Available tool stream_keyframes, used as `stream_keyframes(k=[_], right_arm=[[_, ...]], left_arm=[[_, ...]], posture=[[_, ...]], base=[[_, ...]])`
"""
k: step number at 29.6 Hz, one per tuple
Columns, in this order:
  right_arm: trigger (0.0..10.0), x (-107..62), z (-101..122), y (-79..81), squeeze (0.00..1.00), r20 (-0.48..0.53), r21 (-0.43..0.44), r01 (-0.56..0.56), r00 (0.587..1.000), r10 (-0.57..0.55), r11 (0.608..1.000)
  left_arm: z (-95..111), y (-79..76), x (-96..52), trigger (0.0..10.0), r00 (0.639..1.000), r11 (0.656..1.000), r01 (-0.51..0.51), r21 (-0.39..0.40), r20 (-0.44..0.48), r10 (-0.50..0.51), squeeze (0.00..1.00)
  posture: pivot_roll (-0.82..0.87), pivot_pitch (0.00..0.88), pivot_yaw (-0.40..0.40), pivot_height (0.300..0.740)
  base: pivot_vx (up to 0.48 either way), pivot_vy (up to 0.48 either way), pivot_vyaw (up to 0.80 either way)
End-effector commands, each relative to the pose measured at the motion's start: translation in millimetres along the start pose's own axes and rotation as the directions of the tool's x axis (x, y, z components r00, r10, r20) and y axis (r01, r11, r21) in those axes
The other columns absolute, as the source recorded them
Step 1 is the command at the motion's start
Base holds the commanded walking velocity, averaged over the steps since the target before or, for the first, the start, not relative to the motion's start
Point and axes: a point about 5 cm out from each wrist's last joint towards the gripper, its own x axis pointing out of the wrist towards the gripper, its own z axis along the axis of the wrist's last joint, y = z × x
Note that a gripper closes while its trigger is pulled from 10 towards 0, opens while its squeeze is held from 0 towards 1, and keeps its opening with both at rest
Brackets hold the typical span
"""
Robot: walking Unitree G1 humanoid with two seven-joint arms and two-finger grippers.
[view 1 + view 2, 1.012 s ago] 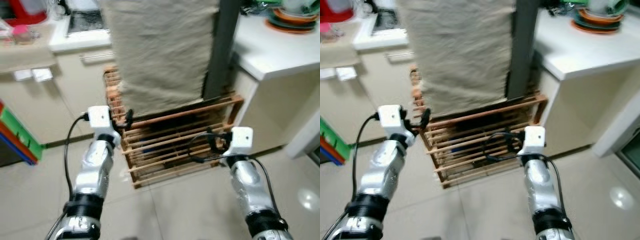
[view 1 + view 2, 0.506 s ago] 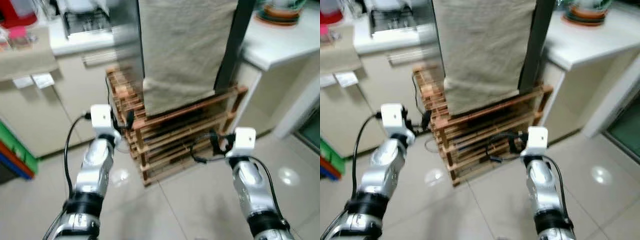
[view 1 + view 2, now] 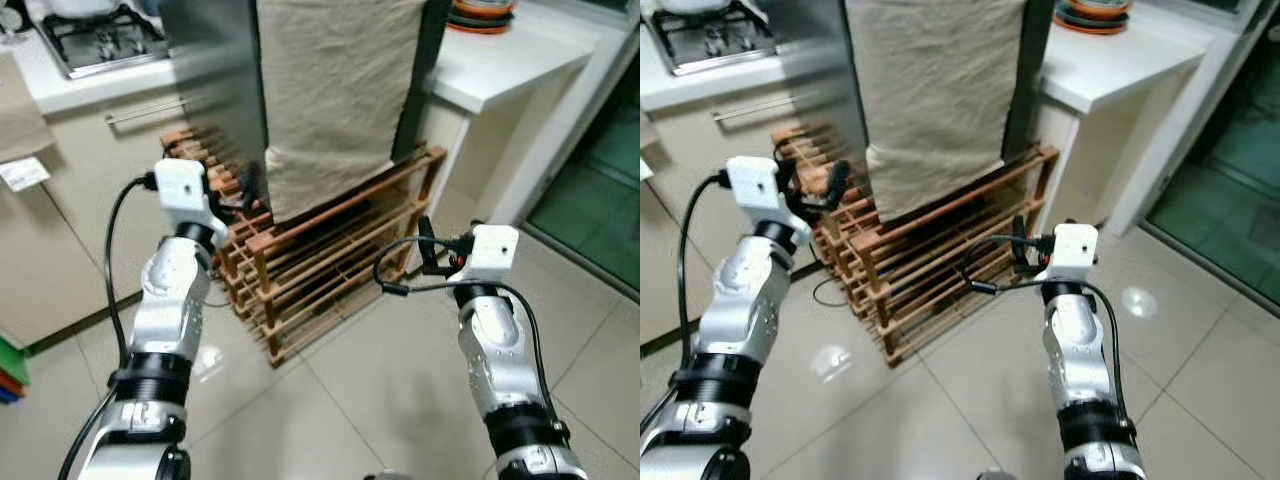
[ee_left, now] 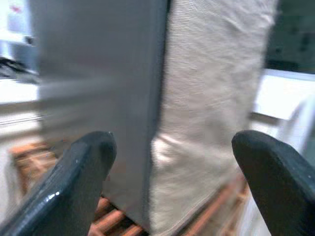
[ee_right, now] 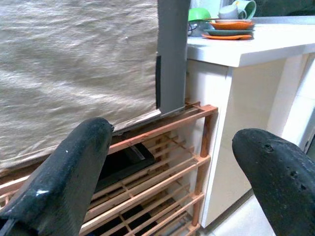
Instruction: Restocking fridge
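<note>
The fridge (image 3: 215,80) is a tall grey box with a beige cloth (image 3: 330,90) hanging down its front. It stands on a low wooden slat rack (image 3: 320,270). My left gripper (image 3: 248,190) is raised at the fridge's left lower corner, open, its fingers (image 4: 83,172) apart with nothing between them. My right gripper (image 3: 425,250) hovers in front of the rack's right end, also open and empty, its fingertips (image 5: 74,167) wide apart facing the rack (image 5: 162,162) and the cloth (image 5: 74,73).
A white counter (image 3: 500,65) with stacked dishes (image 3: 480,12) stands right of the fridge. A gas hob (image 3: 100,35) on cream cabinets is at the left. A dark glass door (image 3: 600,170) lies at the far right. A cable lies on the pale tiled floor (image 3: 380,400) under the rack.
The whole picture has shifted as the camera moved: the glass door at the right has come into sight. Both arms stay raised with open fingers.
</note>
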Motion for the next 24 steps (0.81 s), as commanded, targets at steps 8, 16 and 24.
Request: stream_keyframes(k=[8,16,24], right_arm=[[10.0,-3.9,5.2,4.7,0.00,0.019,0.011,-0.005,1.000,0.005,1.000],[10.0,-2.4,-1.4,8.8,0.00,-0.013,0.019,-0.012,1.000,0.012,1.000],[10.0,-3.4,-5.1,5.2,0.00,-0.040,0.008,-0.019,0.999,0.019,1.000]], left_arm=[[-17.4,-0.8,-21.6,10.0,0.998,0.999,-0.012,-0.050,-0.066,0.008,0.00],[-11.0,1.1,-13.2,10.0,0.999,1.000,-0.008,-0.030,-0.054,0.007,0.00],[-20.8,-1.7,-15.8,10.0,0.995,0.999,-0.033,0.010,-0.093,0.034,0.00]], posture=[[-0.07,0.000,0.041,0.740],[-0.07,0.000,0.045,0.740],[-0.08,0.000,0.039,0.740]], base=[[0.000,0.456,0.00],[0.000,0.472,0.00],[0.000,0.219,0.25]])
